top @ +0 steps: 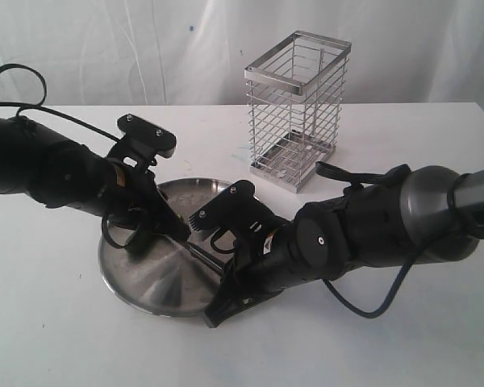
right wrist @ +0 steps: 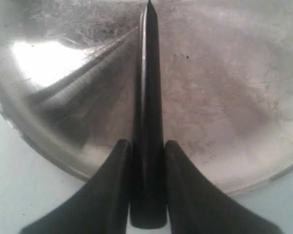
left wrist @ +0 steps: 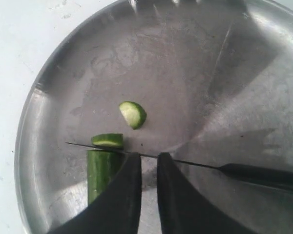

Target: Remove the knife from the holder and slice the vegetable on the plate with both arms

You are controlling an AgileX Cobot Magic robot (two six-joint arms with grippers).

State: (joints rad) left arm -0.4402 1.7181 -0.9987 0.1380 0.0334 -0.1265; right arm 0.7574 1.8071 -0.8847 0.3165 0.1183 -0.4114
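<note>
The steel plate (top: 149, 294) lies at the middle left of the table. On it lies the dark green vegetable (left wrist: 100, 168), with one thin cut slice (left wrist: 108, 140) at its end and another cut piece (left wrist: 133, 114) further off. My right gripper (right wrist: 147, 144) is shut on the black handle of the knife (right wrist: 147, 87) at the plate's near rim. The thin blade (left wrist: 195, 163) runs across the vegetable between the body and the slice. My left gripper (left wrist: 149, 158) hovers over the blade, fingers almost together and holding nothing, one finger (left wrist: 124, 195) beside the vegetable.
The silver wire holder (top: 297, 109) stands empty at the back, right of the plate. Both black arms meet over the plate (left wrist: 224, 73), the left one (top: 56, 173) from the left, the right one (top: 371, 230) from the right. A white backdrop hangs behind the table.
</note>
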